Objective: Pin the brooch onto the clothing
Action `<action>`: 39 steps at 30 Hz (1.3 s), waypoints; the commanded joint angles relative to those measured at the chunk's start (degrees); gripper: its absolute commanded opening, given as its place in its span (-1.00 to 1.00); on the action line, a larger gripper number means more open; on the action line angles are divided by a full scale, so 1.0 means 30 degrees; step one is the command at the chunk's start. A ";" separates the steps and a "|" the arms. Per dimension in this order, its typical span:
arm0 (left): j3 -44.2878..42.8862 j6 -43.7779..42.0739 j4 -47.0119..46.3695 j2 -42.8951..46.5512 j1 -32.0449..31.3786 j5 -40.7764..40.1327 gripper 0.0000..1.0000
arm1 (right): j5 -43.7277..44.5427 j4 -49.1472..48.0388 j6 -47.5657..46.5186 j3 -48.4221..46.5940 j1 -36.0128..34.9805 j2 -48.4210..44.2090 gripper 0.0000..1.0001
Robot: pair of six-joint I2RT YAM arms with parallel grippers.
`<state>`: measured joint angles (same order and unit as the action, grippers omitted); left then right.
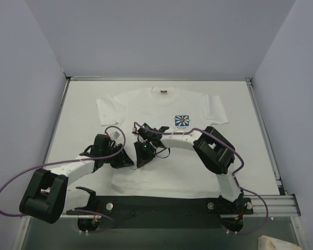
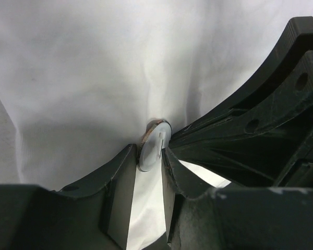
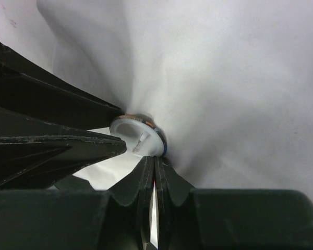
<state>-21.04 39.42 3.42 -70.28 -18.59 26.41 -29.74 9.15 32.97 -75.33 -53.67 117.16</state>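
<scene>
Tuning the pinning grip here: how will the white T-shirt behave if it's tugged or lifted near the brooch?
Likely floppy: the T-shirt puckers into folds radiating from the brooch. A tug would probably bunch it locally rather than slide the whole garment, as the sleeves lie flat. Its fine creases suggest thin, light cloth.
</scene>
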 commanded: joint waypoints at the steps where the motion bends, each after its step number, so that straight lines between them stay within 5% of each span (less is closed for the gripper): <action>1: 0.0127 0.0015 -0.0554 0.0135 0.0044 0.0248 -0.31 | 0.0625 0.1140 -0.0209 -0.0319 -0.0010 0.0992 -0.88; 4: 0.0040 0.0014 -0.0672 0.0136 0.0044 0.0569 -0.37 | 0.0567 0.1140 -0.0267 -0.0378 -0.0010 0.1111 -0.89; 10: -0.0135 0.0044 -0.0847 0.0604 0.0044 0.0541 -1.00 | 0.0333 0.0818 -0.0296 -0.0203 0.0019 0.0878 -0.88; 23: -0.2067 -0.1067 0.2111 0.3679 0.0044 -0.0922 -1.00 | -0.1800 -0.1815 0.0200 0.2167 0.2710 -0.4041 -0.69; 31: -0.2511 -0.1247 -0.0871 0.6139 0.0044 0.0595 -1.00 | -0.4265 -0.8047 0.1107 0.6090 0.6784 -0.8466 0.41; 35: -0.1252 0.0245 -0.5409 0.7806 0.0015 0.1449 -1.00 | -0.5992 -1.1565 0.3265 0.7295 0.7284 -0.8792 0.47; 39: 0.0067 0.2151 -0.9771 0.8924 -0.0014 0.1215 -1.00 | -0.7691 -1.9107 0.7372 0.8672 0.7168 -0.8382 0.43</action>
<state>-23.33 40.29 -8.73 -46.57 -18.63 28.34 -44.82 -23.62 42.83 -52.56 -31.57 91.50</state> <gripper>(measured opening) 0.030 0.730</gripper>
